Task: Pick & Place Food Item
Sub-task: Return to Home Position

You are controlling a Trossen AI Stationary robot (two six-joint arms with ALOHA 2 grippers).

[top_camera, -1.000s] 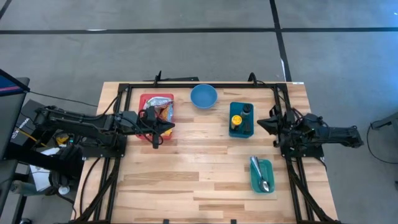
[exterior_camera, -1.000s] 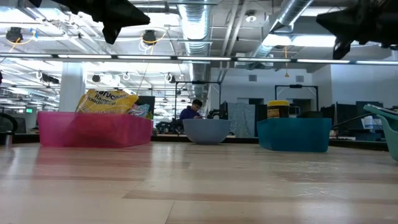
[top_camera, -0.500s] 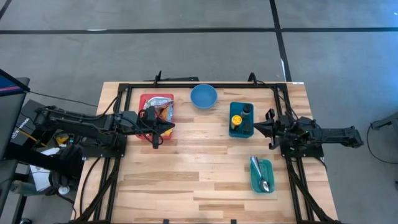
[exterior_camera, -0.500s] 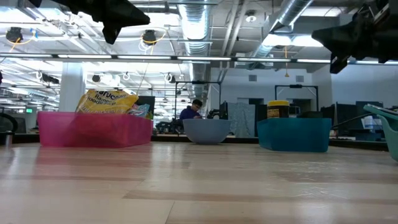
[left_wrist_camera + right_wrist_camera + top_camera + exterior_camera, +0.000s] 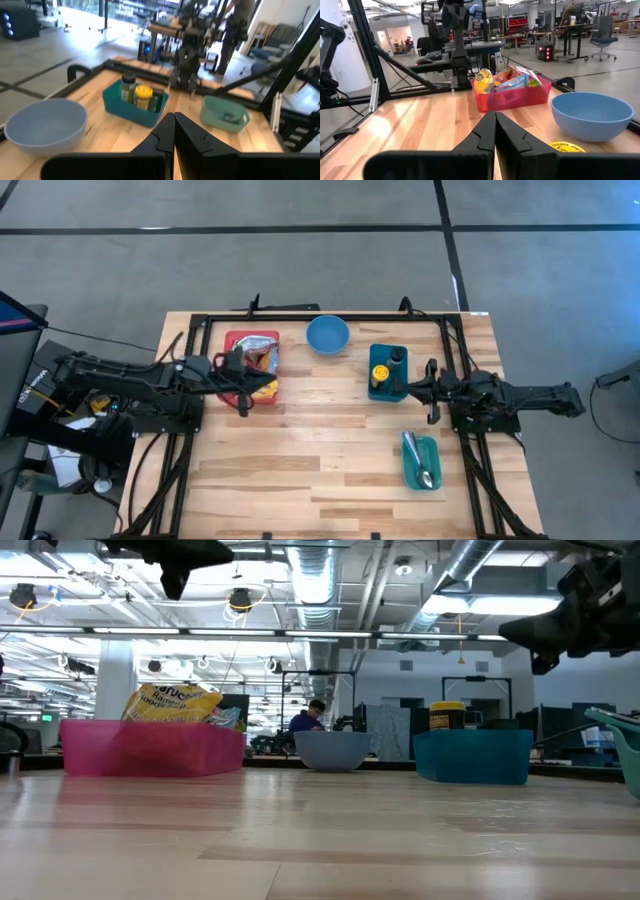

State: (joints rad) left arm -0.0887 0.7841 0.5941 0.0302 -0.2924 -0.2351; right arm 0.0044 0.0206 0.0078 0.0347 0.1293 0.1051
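A pink bin (image 5: 234,344) at the table's far left holds several snack bags (image 5: 262,358), which also show in the right wrist view (image 5: 507,80). My left gripper (image 5: 266,388) is shut and empty, in the air just near of the bin's right corner. My right gripper (image 5: 412,388) is shut and empty, in the air beside the right side of a teal bin (image 5: 381,391). Both grippers show high in the low view, the left one (image 5: 178,562) and the right one (image 5: 540,638).
A blue bowl (image 5: 327,335) stands at the far middle. The teal bin (image 5: 131,111) holds a yellow-lidded jar (image 5: 144,94) and a dark bottle (image 5: 397,360). A small teal tray (image 5: 419,472) with a spoon (image 5: 419,456) lies near right. Bare wood spans the near middle.
My right gripper has gone toward the table's left edge and down a little, closer to the teal bin. My left gripper has drawn back a little toward the table's left edge and risen slightly. Both have stayed shut.
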